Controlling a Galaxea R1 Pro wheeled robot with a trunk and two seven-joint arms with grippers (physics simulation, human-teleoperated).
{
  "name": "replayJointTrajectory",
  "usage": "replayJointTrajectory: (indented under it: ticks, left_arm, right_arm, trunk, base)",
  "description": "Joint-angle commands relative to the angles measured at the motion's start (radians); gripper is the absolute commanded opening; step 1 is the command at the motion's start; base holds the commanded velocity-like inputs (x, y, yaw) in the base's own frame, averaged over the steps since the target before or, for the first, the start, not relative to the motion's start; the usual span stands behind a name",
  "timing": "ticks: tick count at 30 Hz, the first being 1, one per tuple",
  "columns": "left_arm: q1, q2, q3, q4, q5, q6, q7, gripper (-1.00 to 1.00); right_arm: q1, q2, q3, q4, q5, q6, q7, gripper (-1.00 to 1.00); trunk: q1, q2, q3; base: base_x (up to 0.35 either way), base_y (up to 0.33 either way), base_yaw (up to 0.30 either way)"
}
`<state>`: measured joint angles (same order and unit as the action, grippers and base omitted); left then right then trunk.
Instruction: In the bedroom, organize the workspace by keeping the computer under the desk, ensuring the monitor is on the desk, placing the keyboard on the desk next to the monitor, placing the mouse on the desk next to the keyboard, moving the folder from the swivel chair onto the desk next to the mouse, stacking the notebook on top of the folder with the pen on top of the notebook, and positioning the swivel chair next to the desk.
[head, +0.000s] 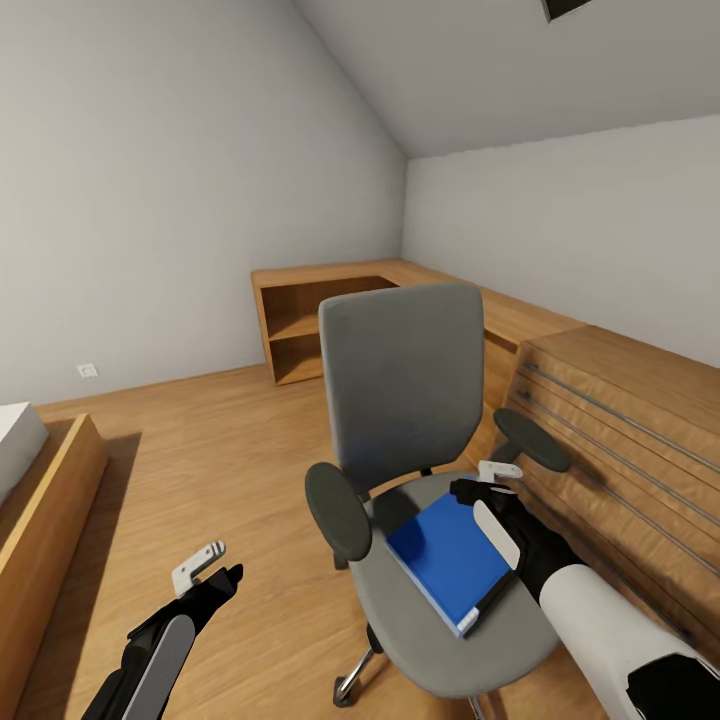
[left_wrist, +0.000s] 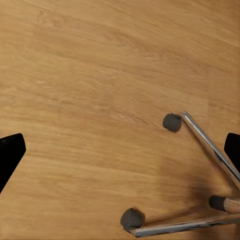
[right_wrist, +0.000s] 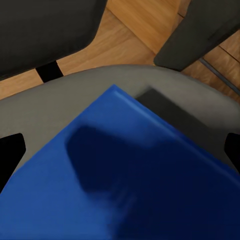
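Observation:
The grey swivel chair (head: 400, 380) stands in the middle of the wooden floor, its back towards the far wall. A bright blue folder (head: 445, 555) lies flat on its seat (right_wrist: 60, 105). My right gripper (head: 478, 510) hovers open just above the folder's far right corner, between the armrests. In the right wrist view the folder (right_wrist: 125, 185) lies between and below the two spread fingertips (right_wrist: 11, 155). My left gripper (head: 200, 600) hangs open over bare floor to the left of the chair. Its wrist view looks down on the chair's chrome base (left_wrist: 210, 145) and castors.
A wooden dresser (head: 620, 450) with bar handles stands close on the chair's right. A low wooden corner shelf unit (head: 320, 320) runs along the back walls. A wooden bed frame (head: 50, 500) sits at the left edge. Open floor lies between it and the chair.

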<state>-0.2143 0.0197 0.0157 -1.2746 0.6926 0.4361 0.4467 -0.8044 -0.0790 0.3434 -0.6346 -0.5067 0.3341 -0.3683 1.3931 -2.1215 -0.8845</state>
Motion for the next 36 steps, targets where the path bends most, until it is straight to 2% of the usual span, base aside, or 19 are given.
replayJointTrajectory:
  ticks: [1,5,9,33,36]
  left_arm:
    - [0.0,0.0,0.0,-0.002,0.01,0.003,0.007,1.0]
    - [0.0,0.0,-0.001,-0.002,0.01,0.003,0.007,1.0]
    - [0.0,0.0,-0.002,-0.002,0.01,0.003,0.008,1.0]
    - [0.0,0.002,0.0,-0.001,0.011,0.003,0.004,1.0]
    - [0.0,0.001,0.0,-0.002,0.011,0.003,0.004,1.0]
  right_arm:
    - [-0.001,-0.002,0.008,-0.002,-0.009,0.003,-0.009,1.0]
    - [-0.001,-0.001,0.008,-0.002,-0.009,0.003,-0.009,1.0]
    - [-0.001,-0.001,0.008,-0.002,-0.008,0.003,-0.009,1.0]
    - [-0.001,-0.001,0.008,-0.002,-0.006,0.003,-0.01,1.0]
    - [-0.001,-0.001,0.008,-0.002,-0.006,0.003,-0.01,1.0]
  trunk:
    - [0.0,0.0,-0.001]
    - [0.0,0.0,-0.001]
    - [0.015,-0.028,-0.014]
    - [0.015,-0.028,-0.014]
    - [0.023,-0.042,-0.02]
  base:
    - [0.0,0.0,0.0]
    - [0.0,0.0,0.0]
    - [0.0,0.0,0.0]
    - [0.0,0.0,0.0]
    - [0.0,0.0,0.0]
